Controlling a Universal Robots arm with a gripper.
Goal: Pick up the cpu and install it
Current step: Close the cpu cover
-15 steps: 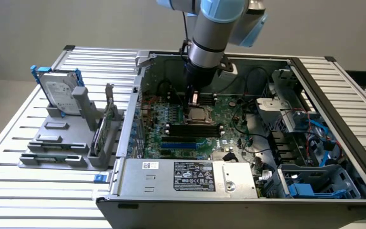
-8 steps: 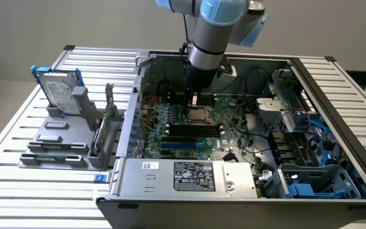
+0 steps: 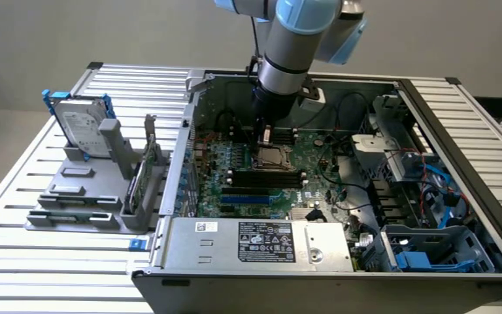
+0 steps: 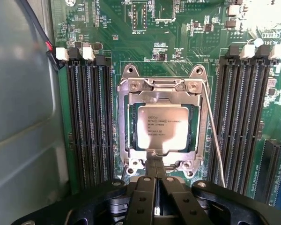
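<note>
Placement stage of the install. The gripper (image 4: 154, 160), its fingers drawn together with nothing between them, hangs low inside the open computer case (image 3: 178, 171). Its tips stand just over the near edge of the socket frame (image 4: 131, 87). The cpu (image 4: 162, 126) lies flat and square inside that frame on the motherboard (image 4: 131, 42), silver top upward, apart from the fingers. It appears seated, so the picking and setting-down look done. The thin retention lever (image 4: 214, 136) runs beside the frame; it is not latched. Memory slots (image 4: 91, 122) flank the socket closely, so any further move calls for a straight, clean path, without brushing the chip.
</note>
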